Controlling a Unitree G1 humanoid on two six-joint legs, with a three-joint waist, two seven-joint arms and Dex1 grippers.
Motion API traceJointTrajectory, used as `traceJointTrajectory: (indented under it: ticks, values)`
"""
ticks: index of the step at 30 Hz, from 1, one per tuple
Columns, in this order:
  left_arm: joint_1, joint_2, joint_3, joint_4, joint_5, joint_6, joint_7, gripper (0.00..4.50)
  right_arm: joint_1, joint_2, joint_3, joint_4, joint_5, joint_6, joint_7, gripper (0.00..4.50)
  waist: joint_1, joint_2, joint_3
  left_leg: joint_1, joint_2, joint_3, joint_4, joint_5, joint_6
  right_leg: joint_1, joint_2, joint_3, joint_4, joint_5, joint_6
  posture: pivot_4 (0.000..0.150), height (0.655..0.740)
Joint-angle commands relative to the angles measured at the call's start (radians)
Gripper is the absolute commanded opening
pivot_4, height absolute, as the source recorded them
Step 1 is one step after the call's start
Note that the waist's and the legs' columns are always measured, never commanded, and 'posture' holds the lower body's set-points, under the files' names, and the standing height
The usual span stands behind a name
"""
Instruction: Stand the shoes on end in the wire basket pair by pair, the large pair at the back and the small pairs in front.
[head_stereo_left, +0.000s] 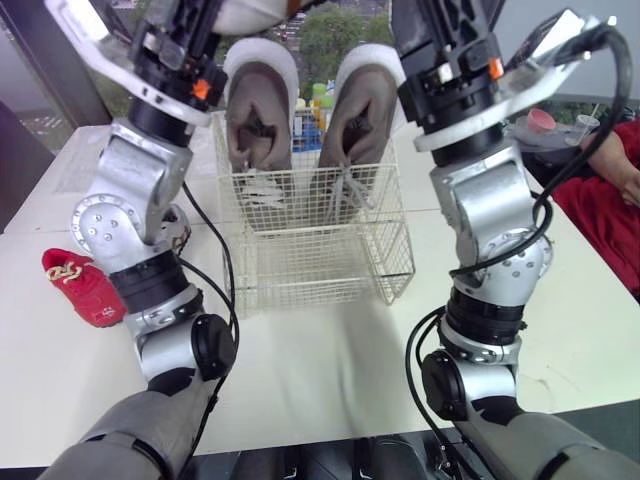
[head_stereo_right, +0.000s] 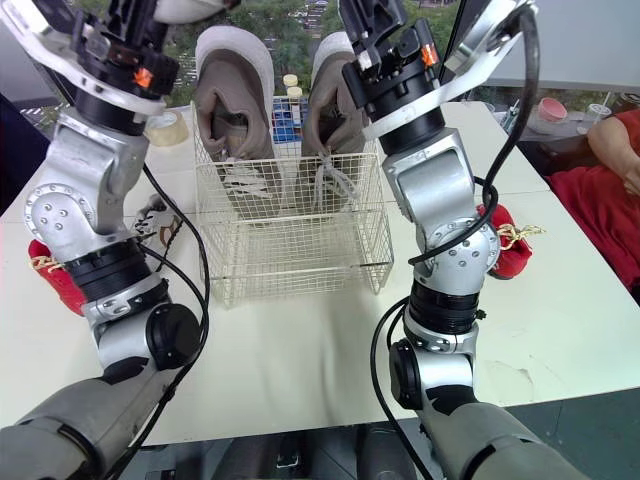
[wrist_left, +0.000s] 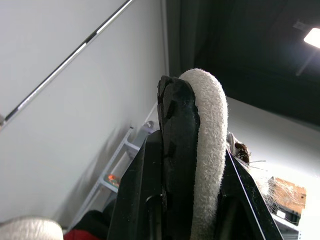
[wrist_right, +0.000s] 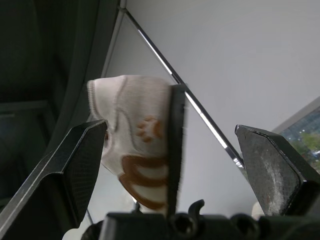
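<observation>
Left jaws pinch a small white shoe (wrist_left: 210, 125) by its fleecy rim, above the wire basket (head_stereo_left: 320, 270); right jaws are spread. The large pair (head_stereo_left: 258, 110) stands at the back (a red shoe (head_stereo_left: 82, 285) waits on the table (head_stereo_left: 330, 370)). Next, likely: pass the white shoe to the right jaws.

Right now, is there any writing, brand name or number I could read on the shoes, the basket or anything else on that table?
No text can be read anywhere.
Small white shoe: an orange paw print and curved stripes, no letters.
Bottles behind the wire basket: labels too small to read.
Grey shoes: no brand visible.
</observation>
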Motion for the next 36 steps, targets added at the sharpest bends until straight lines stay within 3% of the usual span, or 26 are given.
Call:
traceJointTrajectory:
  ticks: [1,7,14,16,18,19,24,29,36]
  values:
    - [0.028,0.016,-0.061,-0.037,0.006,-0.021,-0.015,0.31,-0.043,0.010,0.006,-0.024,-0.007,-0.025,0.016,4.43,0.000,0.000,0.000,0.000,0.000,0.000,0.000,0.000,0.000,0.000,0.000,0.000,0.000,0.000,0.000,0.150,0.7400]
    - [0.071,0.032,-0.123,-0.034,0.021,-0.043,-0.036,0.31,-0.040,0.019,0.015,-0.038,-0.030,-0.041,0.008,4.43,0.001,0.000,0.000,0.000,0.000,0.000,0.000,0.000,0.000,0.000,0.000,0.000,-0.001,0.000,0.000,0.150,0.7400]
    - [0.103,0.081,-0.172,-0.043,0.032,-0.038,-0.066,0.31,-0.021,0.023,0.024,-0.053,-0.062,-0.045,0.008,1.17,0.001,0.000,0.000,0.000,0.000,0.000,0.000,0.000,0.000,0.000,0.001,0.000,-0.001,0.000,0.000,0.150,0.7400]
    - [0.119,0.103,-0.185,-0.054,0.033,-0.027,-0.079,0.31,-0.020,0.020,0.024,-0.052,-0.063,-0.038,0.006,0.62,0.000,0.000,0.000,0.000,0.000,0.000,0.000,0.000,0.000,0.000,0.001,0.000,-0.001,0.000,0.000,0.150,0.7400]
    - [0.142,0.135,-0.199,-0.067,0.039,-0.007,-0.087,1.35,-0.018,0.015,0.023,-0.053,-0.061,-0.031,0.004,0.60,-0.001,0.000,0.000,0.000,0.001,0.000,0.000,0.000,0.000,0.000,0.001,0.000,-0.001,0.000,0.000,0.150,0.7400]
    - [0.163,0.160,-0.204,-0.084,0.021,0.017,-0.098,1.65,-0.017,0.011,0.021,-0.054,-0.059,-0.029,0.003,0.60,0.000,0.000,0.000,0.000,0.001,0.000,0.000,0.000,0.000,0.000,0.001,0.000,-0.001,0.000,0.000,0.150,0.7400]
    - [0.273,0.274,-0.200,-0.171,-0.054,0.095,-0.078,4.35,-0.033,-0.009,0.010,-0.047,-0.057,-0.029,0.014,0.60,-0.004,0.001,0.000,0.000,0.001,0.000,-0.001,0.000,0.000,-0.001,0.001,0.000,-0.001,0.000,0.000,0.150,0.7400]
    - [0.390,0.391,-0.183,-0.290,-0.118,0.130,-0.034,4.44,-0.081,-0.127,-0.046,0.010,-0.025,0.006,0.099,0.60,0.002,0.001,0.000,0.000,0.001,0.000,-0.001,0.000,-0.001,-0.001,0.001,0.001,-0.002,0.000,-0.001,0.150,0.7400]
    - [0.630,0.638,-0.132,-0.526,-0.213,0.163,0.022,4.44,-0.134,-0.672,-0.033,0.170,-0.153,0.229,0.618,0.60,0.002,0.002,0.000,-0.001,0.000,0.000,-0.001,-0.001,0.000,-0.002,-0.001,0.002,-0.005,0.000,-0.001,0.150,0.7400]
